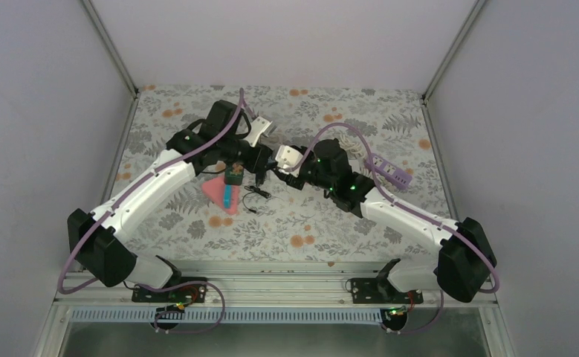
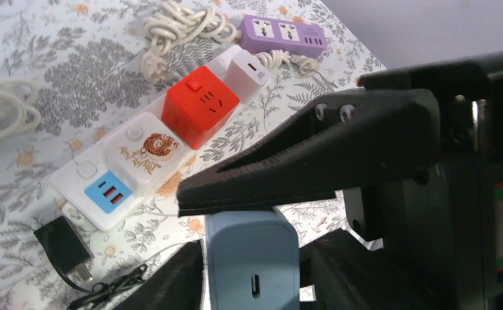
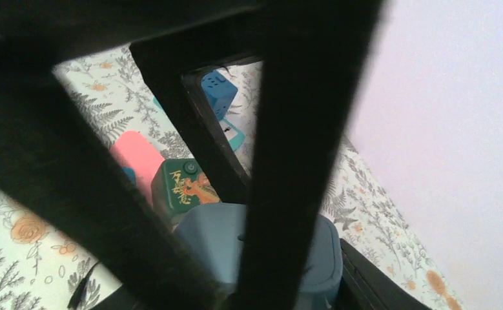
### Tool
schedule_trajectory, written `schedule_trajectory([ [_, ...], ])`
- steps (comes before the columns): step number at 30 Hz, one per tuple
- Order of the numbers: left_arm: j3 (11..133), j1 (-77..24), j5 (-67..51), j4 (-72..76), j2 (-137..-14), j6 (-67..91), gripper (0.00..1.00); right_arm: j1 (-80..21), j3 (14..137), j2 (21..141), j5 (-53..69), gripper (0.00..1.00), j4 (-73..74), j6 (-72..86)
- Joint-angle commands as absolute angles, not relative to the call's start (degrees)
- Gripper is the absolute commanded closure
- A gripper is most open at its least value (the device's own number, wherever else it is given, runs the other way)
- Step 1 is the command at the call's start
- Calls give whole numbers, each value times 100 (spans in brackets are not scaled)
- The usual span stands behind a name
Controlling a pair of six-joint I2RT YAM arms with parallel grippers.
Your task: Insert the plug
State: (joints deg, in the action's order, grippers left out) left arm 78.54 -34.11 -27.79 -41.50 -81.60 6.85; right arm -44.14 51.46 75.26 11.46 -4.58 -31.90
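Note:
The plug (image 1: 289, 156), a pale blue block with a small slot in its face, hangs above the table's middle between both arms. In the left wrist view the plug (image 2: 252, 265) sits between my left gripper's (image 2: 252, 255) two black fingers, which are opening. My right gripper's (image 1: 302, 165) finger (image 2: 313, 155) lies flat across its top. In the right wrist view my right gripper (image 3: 236, 258) is shut around the plug (image 3: 210, 239). A white power strip (image 2: 84, 174) carrying a red cube (image 2: 200, 103) and a tiger-print adapter (image 2: 148, 152) lies on the table beyond.
A purple power strip (image 1: 390, 171) lies to the right, with a coiled white cord (image 2: 181, 26) near it. A green cube adapter (image 1: 234, 175) and a pink piece (image 1: 215, 190) sit at left centre. A black charger (image 2: 61, 242) and thin black cable (image 1: 256, 195) lie below the grippers.

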Motion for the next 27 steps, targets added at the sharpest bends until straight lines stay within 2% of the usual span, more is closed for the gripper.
schedule_trajectory([
  [1,7690,-3419,-2879,-3905,-7863,794,53,-4430,5094,7380,1054,61,-970,-3055],
  [2,7626,-3411,-2815,-3807,-7799,840,50,-4430,5049,7337,1014,61,-1052,-3001],
  [5,7456,-3381,-2500,-3440,-7578,1059,30,-4421,4912,7187,964,63,-1230,-2794],
  [9,7208,-3270,-1847,-2888,-7144,1437,20,-4386,4606,7012,863,63,-1572,-2390],
  [14,6617,-3250,-1100,-1946,-6466,1699,16,-4306,4238,6780,689,63,-1944,-1563],
  [16,6179,-3245,-1003,-1394,-6175,1695,14,-4156,4400,6733,703,62,-1814,-780],
  [22,5503,-3265,-1199,44,-5973,1564,10,-3764,5425,6959,705,62,-777,1477],
  [27,5240,-3547,-1451,814,-6264,1297,10,-3682,5723,7042,584,62,-431,2724],
])
